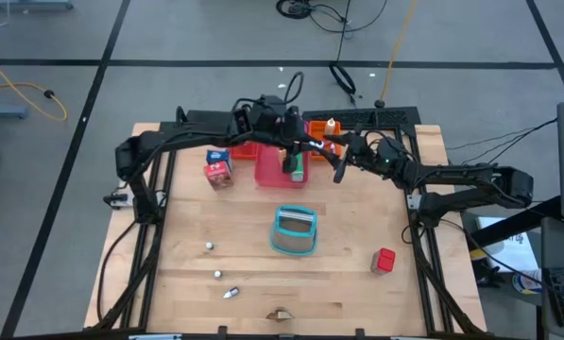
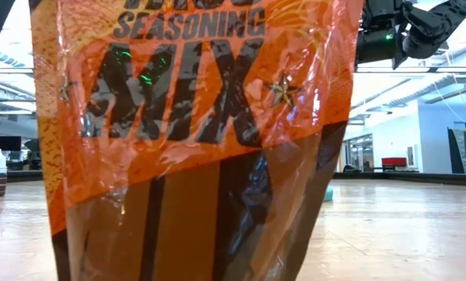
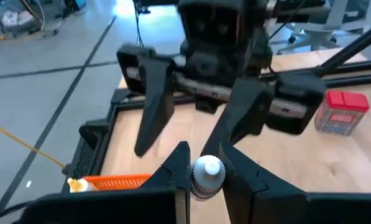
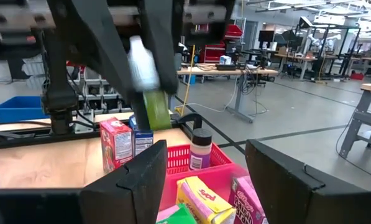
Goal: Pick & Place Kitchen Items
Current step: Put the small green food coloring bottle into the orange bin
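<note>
Fingers (image 3: pixel 176 177) pinch ribbed-capped bottle (image 3: pixel 206 175).

From my console I saw a teal basket (image 1: pixel 295 231) on the pale wood table (image 1: pixel 187 283), a red cube (image 1: pixel 384 261), a pink tray (image 1: pixel 274 168), a white-capped green bottle (image 4: pixel 149 87), and an orange packet (image 2: pixel 193 94) with dark lettering.

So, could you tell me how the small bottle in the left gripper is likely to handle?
The bottle looks rigid and probably light: the left gripper pinches it near its white cap with nothing under it. Being slim and tall, it may tip when set down, and its round shape suggests it would roll if laid flat.
</note>
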`<state>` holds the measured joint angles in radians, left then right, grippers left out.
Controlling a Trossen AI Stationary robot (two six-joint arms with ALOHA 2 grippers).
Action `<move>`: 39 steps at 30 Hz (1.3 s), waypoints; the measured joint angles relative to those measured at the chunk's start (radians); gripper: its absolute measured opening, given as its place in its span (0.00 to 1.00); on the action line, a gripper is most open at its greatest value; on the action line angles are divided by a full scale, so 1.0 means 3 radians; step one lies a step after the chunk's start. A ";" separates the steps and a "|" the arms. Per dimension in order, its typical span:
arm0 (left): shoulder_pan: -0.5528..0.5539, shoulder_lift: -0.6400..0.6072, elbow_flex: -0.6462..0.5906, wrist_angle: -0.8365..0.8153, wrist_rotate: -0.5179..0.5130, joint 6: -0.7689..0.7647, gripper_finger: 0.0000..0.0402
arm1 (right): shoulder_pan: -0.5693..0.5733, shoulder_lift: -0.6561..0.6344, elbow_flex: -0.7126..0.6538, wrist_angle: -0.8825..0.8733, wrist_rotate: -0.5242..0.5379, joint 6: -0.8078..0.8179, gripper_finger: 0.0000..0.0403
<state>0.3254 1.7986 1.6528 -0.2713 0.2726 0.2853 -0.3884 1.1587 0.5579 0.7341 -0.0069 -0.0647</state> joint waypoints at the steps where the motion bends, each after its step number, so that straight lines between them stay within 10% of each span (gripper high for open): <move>1: 0.0002 0.0021 0.0008 -0.0009 -0.0001 -0.0003 0.12 | 0.0002 0.0001 0.0000 0.0012 -0.0002 -0.0001 0.52; 19: -0.0001 0.0097 0.0024 0.0245 0.0056 -0.0020 0.12 | 0.0109 0.0004 0.0000 0.0105 -0.0083 0.0005 0.50; 39: -0.0021 0.0167 0.0021 0.0206 0.0098 -0.0062 0.15 | 0.0246 0.0226 -0.0001 0.0356 -0.0065 -0.0151 0.11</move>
<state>0.3191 1.8488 1.6592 -0.2096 0.3021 0.2667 -0.3145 1.2266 0.5575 0.8410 -0.0265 -0.1101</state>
